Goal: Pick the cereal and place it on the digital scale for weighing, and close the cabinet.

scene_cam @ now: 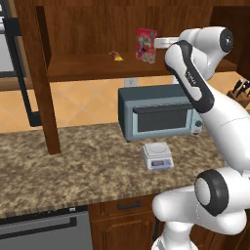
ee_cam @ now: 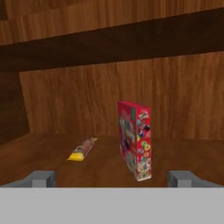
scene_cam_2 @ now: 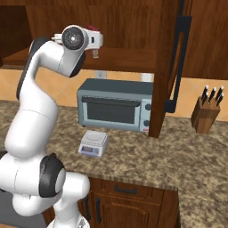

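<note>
Cereal (ee_cam: 135,141): one box standing upright beside one yellow packet (ee_cam: 82,149) in the cabinet (scene_cam: 83,34); gripper (ee_cam: 112,178) facing it, spread, holding nothing.

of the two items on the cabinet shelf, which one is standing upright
The cereal, the red box, stands upright; the small red-yellow packet to its left lies flat.

Warm browns, one bright red box

The cereal (ee_cam: 135,141) is red with multicoloured print; the cabinet (scene_cam: 88,36) dark brown wood; the digital scale (scene_cam: 157,155) pale grey-white; the toaster oven (scene_cam: 158,113) grey-blue; the countertop (scene_cam: 73,166) speckled tan.
</note>
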{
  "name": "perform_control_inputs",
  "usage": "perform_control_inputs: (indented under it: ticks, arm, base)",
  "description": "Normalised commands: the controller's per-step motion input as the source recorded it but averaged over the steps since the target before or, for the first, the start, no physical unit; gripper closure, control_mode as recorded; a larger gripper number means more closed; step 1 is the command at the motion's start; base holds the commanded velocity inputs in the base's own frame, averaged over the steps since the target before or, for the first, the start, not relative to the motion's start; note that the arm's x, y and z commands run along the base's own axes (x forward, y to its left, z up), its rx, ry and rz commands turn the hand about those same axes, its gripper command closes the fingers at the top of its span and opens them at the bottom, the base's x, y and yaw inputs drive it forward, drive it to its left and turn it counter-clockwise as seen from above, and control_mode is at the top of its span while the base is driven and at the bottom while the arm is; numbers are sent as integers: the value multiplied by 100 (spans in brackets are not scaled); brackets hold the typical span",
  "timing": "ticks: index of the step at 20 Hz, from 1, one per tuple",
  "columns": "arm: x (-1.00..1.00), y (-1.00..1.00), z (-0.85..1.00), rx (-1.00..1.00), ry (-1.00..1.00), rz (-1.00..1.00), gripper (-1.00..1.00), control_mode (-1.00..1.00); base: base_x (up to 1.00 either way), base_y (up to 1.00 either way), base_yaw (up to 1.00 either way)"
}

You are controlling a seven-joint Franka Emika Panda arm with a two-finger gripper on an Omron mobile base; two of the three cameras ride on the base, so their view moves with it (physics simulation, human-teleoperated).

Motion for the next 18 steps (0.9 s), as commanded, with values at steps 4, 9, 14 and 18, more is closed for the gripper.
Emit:
perform_control_inputs:
  ticks: [4, 9, 14, 18]
  arm:
    - [26, -14, 0, 1, 0, 0, -100, -100]
    - [47, -6, -4, 0, 0, 1, -100, -100]
    - [50, -2, -1, 0, 0, 0, -100, -100]
    - [49, 0, -7, 0, 2, 0, -100, -100]
  base:
    - [0, 0, 0]
    - [0, 0, 0]
    - [0, 0, 0]
    - [0, 0, 0]
